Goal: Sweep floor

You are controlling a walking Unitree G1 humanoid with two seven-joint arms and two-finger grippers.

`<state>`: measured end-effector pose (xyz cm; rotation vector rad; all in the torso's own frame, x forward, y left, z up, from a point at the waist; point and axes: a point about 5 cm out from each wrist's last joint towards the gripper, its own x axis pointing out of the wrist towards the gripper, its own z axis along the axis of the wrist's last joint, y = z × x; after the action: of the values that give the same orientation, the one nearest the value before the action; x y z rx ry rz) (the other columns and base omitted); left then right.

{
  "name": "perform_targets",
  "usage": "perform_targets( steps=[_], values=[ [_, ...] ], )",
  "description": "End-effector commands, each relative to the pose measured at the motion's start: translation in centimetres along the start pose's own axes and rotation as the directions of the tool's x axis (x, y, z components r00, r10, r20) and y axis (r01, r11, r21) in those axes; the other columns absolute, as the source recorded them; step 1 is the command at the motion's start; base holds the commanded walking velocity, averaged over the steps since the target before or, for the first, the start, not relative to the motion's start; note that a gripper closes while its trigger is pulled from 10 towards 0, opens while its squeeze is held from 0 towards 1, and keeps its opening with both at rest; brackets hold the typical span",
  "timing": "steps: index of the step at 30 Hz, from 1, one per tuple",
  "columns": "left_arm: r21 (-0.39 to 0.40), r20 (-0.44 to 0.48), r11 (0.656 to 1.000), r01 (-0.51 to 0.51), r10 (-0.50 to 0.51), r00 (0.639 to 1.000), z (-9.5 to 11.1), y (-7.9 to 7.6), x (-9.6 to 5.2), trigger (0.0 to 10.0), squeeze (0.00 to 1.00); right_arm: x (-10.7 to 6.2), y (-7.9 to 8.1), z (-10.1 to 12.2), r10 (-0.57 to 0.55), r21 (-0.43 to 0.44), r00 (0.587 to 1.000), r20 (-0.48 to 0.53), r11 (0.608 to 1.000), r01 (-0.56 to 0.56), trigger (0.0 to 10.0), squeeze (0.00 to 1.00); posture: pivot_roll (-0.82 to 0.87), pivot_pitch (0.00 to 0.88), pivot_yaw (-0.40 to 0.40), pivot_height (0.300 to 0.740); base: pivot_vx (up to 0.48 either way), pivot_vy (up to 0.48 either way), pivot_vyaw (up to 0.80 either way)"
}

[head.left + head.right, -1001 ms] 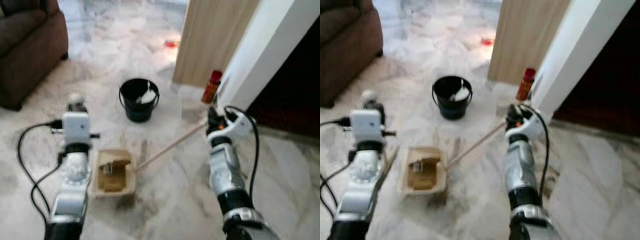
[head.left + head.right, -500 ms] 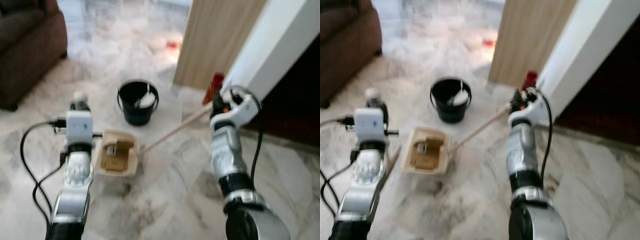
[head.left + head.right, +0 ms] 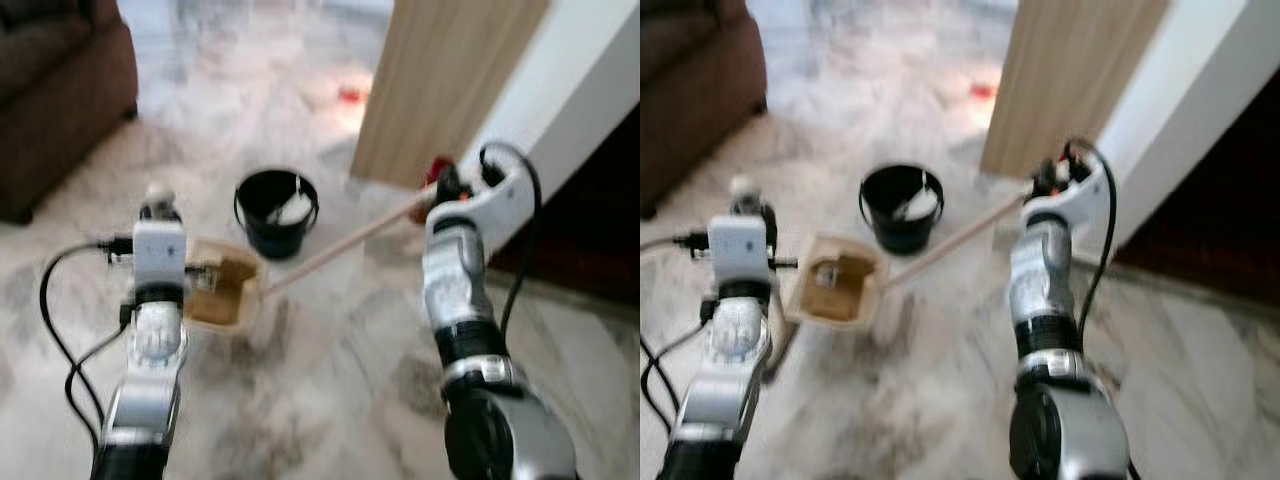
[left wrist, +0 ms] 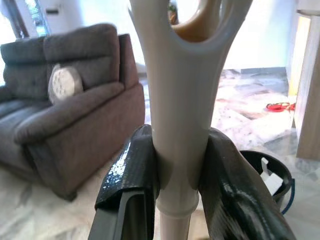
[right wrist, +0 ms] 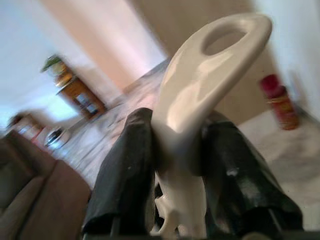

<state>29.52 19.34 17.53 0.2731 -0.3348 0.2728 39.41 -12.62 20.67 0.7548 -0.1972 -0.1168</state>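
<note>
A glossy marble floor [image 3: 330, 350], pale with grey veining, spreads through a living room. A dark brown fabric sofa [image 3: 55, 95] stands at the far left, and a light wood-grain panel [image 3: 440, 80] meets a white wall [image 3: 590, 70] on the right. The head views are somewhat blurred.

A round black bucket [image 3: 276, 212] sits on the floor ahead, with something white inside. Just in front of it and to its left lies a beige plastic dustpan [image 3: 222, 289], a shallow boxy tray with brownish contents. A long, thin, pale stick [image 3: 340, 247] runs from the dustpan's near right corner diagonally up to the right gripper [image 5: 177, 165]. That gripper's two black fingers [image 5: 125, 175] are closed tight around a smooth cream plastic handle [image 5: 200, 95] ending in an oval hanging loop. A red-capped spray can [image 5: 277, 100] stands by the wall behind it.

The left gripper [image 4: 175, 175] is raised beside the dustpan, its glossy black fingers [image 4: 132, 170] clamped on a round cream plastic shaft [image 4: 182, 110] that forks upward into two curved branches. Which tool this shaft belongs to cannot be told. A small red object [image 3: 352, 95] lies on the floor far back.
</note>
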Motion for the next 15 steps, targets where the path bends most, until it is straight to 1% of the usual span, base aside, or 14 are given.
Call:
perform_targets(
  steps=[1,6,11,15],
  values=[
    [0.012,0.066,1.0,-0.004,0.003,0.998,1.3,-0.1,0.3,10.0,0.0,0.5,0.6,2.1,0.001,0.062,0.997,0.075,0.998,-0.006,10.0,0.0,0.13,0.13,-0.13,0.74,0.289,0.0,0.0],
    [0.012,0.065,1.0,-0.007,0.006,0.998,1.2,-0.1,0.2,10.0,0.0,0.6,1.3,2.6,0.002,0.088,0.996,0.092,0.996,-0.01,10.0,0.0,0.13,0.123,-0.132,0.74,0.291,0.0,0.0],
    [0.01,0.067,1.0,-0.002,0.001,0.998,1.3,-0.1,0.2,10.0,0.0,0.8,2.4,3.2,0.018,0.118,0.994,0.112,0.993,-0.031,10.0,0.0,0.13,0.112,-0.13,0.74,0.29,0.0,0.0],
    [0.011,0.072,1.0,-0.003,0.002,0.997,1.3,-0.1,0.3,10.0,0.0,0.9,2.8,3.5,0.024,0.129,0.992,0.122,0.991,-0.039,10.0,0.0,0.14,0.104,-0.13,0.74,0.291,0.0,0.0]
  ],
)
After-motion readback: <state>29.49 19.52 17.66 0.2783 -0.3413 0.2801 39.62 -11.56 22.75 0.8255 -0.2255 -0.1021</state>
